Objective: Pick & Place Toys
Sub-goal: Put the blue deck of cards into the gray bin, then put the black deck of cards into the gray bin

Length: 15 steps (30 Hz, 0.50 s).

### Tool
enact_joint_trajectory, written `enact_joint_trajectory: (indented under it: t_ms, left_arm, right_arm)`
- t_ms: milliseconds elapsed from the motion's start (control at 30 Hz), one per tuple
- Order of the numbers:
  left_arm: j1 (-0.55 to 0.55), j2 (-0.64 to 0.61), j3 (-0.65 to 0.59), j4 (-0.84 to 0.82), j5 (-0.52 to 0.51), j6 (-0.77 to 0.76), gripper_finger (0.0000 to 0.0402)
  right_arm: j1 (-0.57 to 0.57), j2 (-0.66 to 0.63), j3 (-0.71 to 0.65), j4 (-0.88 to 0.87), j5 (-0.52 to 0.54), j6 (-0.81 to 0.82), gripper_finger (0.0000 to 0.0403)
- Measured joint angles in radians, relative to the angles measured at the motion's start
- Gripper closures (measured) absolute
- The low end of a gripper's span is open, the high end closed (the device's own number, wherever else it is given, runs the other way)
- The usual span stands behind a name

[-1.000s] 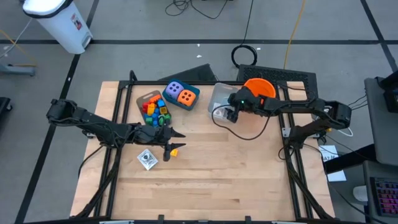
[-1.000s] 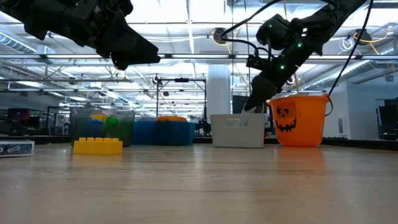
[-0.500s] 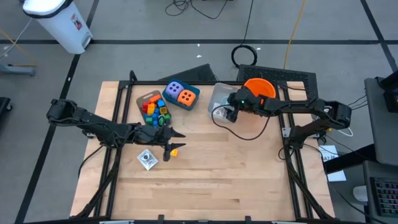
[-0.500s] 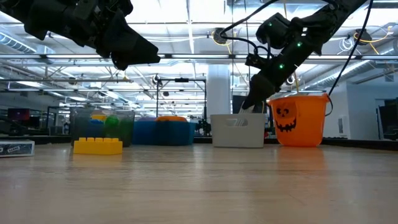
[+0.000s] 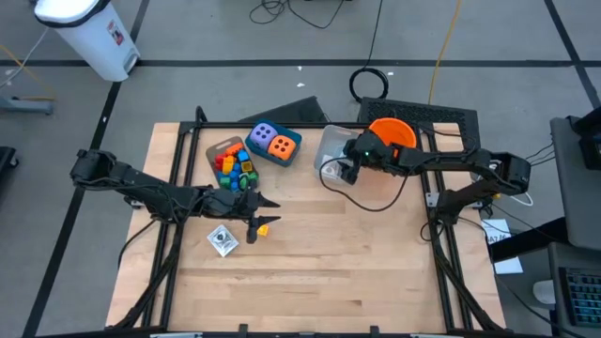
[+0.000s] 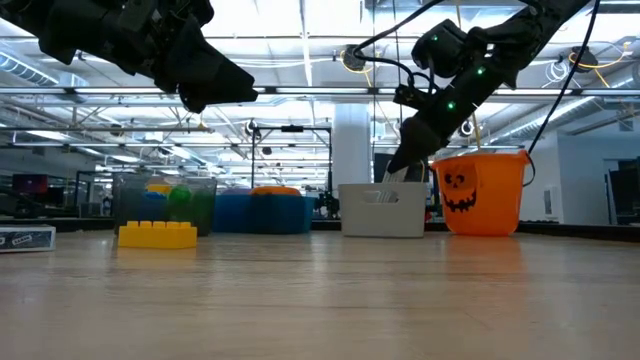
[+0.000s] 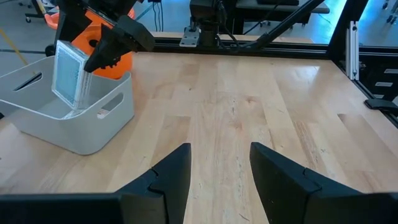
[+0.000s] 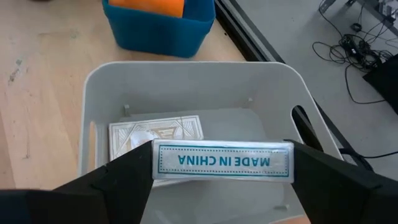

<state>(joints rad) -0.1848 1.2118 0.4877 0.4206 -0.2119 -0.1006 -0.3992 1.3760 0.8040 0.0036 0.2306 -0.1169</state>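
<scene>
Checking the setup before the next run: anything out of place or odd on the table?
Mostly tidy. One card pack lies askew on the bare table, with a yellow brick loose near it, both outside the bins. The right gripper holds another card pack over the white bin, where one pack already lies flat.

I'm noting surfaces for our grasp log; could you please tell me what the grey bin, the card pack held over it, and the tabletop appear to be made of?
The grey bin looks like matte moulded plastic: smooth walls, rounded corners, cut-out handles. The card pack, between the right gripper fingers, seems glossy, perhaps a clear plastic case over printed card; it catches light. The tabletop appears to be pale, lightly sealed wood with visible grain and plank seams.
</scene>
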Motion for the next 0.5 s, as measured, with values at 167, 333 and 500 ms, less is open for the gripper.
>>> enact_joint_trajectory:
  t_ms: [167, 333, 500]
  left_arm:
    - [0.000, 0.000, 0.000, 0.000, 0.000, 0.000, 0.0231]
    - [0.000, 0.000, 0.000, 0.000, 0.000, 0.000, 0.0231]
    - [0.000, 0.000, 0.000, -0.001, 0.000, 0.000, 0.0231]
  right_arm:
    - [0.000, 0.000, 0.000, 0.001, 0.000, 0.021, 0.0038]
    - [0.000, 0.000, 0.000, 0.014, 0.000, -0.022, 0.0007]
    - [0.000, 0.000, 0.000, 0.053, 0.000, -0.026, 0.0010]
